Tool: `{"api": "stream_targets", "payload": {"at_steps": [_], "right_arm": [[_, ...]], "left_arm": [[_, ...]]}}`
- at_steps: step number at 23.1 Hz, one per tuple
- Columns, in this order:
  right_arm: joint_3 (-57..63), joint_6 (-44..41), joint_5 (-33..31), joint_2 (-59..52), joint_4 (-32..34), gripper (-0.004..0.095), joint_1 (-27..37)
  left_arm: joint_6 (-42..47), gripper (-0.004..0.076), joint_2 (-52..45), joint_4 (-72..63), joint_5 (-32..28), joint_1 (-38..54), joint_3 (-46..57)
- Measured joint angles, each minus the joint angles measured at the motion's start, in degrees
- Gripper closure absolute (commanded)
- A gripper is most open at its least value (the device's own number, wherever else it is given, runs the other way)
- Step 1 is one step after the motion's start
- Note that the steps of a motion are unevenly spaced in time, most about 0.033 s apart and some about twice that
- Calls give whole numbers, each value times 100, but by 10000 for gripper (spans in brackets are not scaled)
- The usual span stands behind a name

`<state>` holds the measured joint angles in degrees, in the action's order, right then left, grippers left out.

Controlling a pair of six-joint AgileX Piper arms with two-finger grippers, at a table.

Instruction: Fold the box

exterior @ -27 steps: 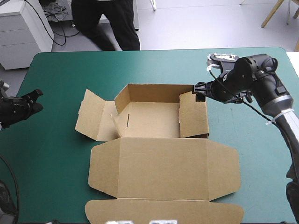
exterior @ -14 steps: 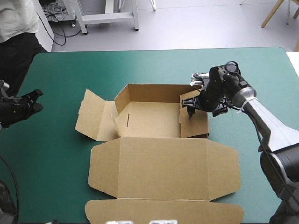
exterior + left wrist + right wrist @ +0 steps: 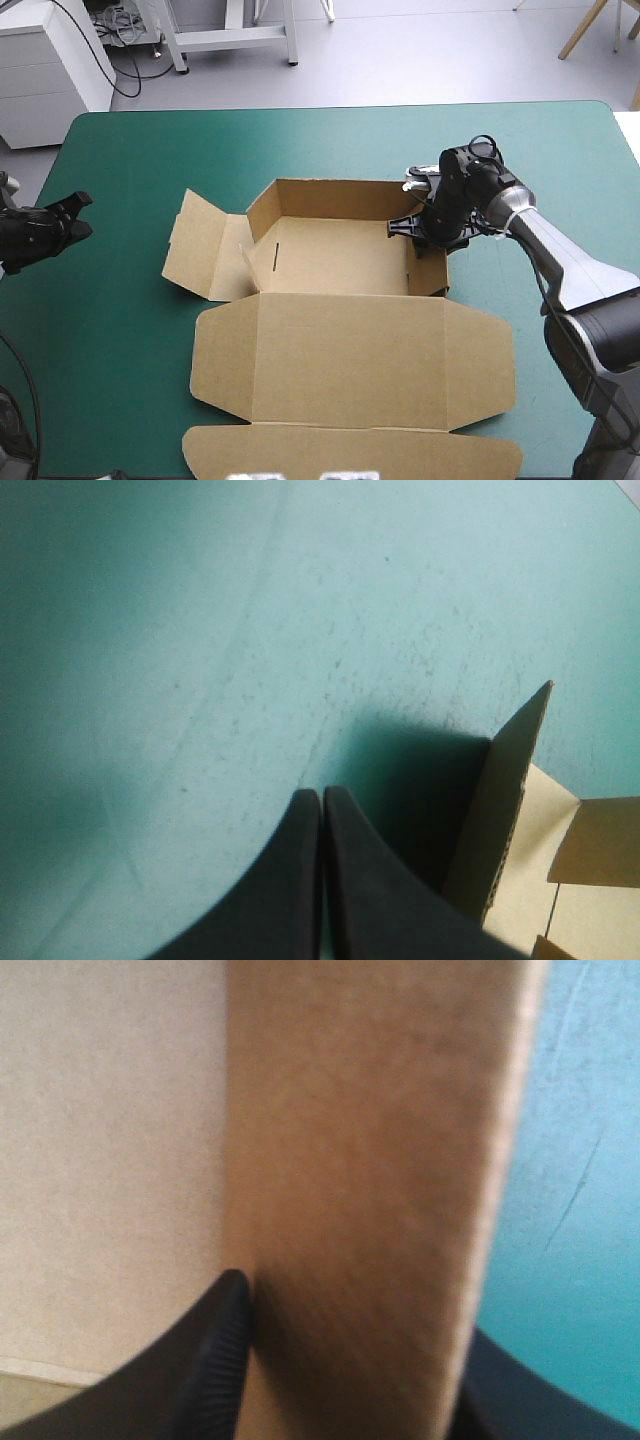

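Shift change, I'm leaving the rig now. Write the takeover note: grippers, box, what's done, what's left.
Left gripper: shut, empty, over the teal-green cover, close beside the box's left flap.
Right gripper: closing on the box, one finger on each side of its right wall.
Box: mid-table, open. Its back wall and right wall are raised, the left flap is splayed outward, and the lid lies flat toward the near edge.
Done: back and right walls are up.
Left: probably raise and tuck the left side. The lid is not yet handled.
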<state>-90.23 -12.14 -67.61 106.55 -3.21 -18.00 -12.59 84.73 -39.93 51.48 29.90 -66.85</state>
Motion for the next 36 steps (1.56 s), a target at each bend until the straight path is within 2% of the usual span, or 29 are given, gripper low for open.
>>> {"api": "stream_targets", "payload": {"at_steps": [9,14,19,24,25,27,29,30,31,36], "right_arm": [[-26,60,-32,-33,120,911,-5],[-344,273,-95,-508,174,912,-5],[-897,630,-187,-1288,187,912,-5],[-1097,1089,-288,-1699,174,912,-5],[-1097,1123,-288,-1699,174,912,-5],[-1097,1214,-234,-1699,174,912,-5],[-1097,1214,-133,-1699,174,912,-5],[-1097,1246,-107,-1699,174,912,-5],[-1097,1251,-66,-1699,162,912,-5],[-1097,1251,35,-1699,29,912,-5]], "left_arm": [[-54,734,0,-2,0,0,0],[-216,734,0,-2,0,0,0],[-679,734,0,-7,0,0,0],[-1619,724,0,-7,135,0,0],[-1747,704,0,-7,167,0,0],[-1976,571,0,-7,237,0,0],[-2124,350,0,-7,299,0,0],[-2160,199,0,-1,304,0,0],[-2186,122,0,-1,306,0,0],[-2204,108,0,-7,387,0,0]]}}
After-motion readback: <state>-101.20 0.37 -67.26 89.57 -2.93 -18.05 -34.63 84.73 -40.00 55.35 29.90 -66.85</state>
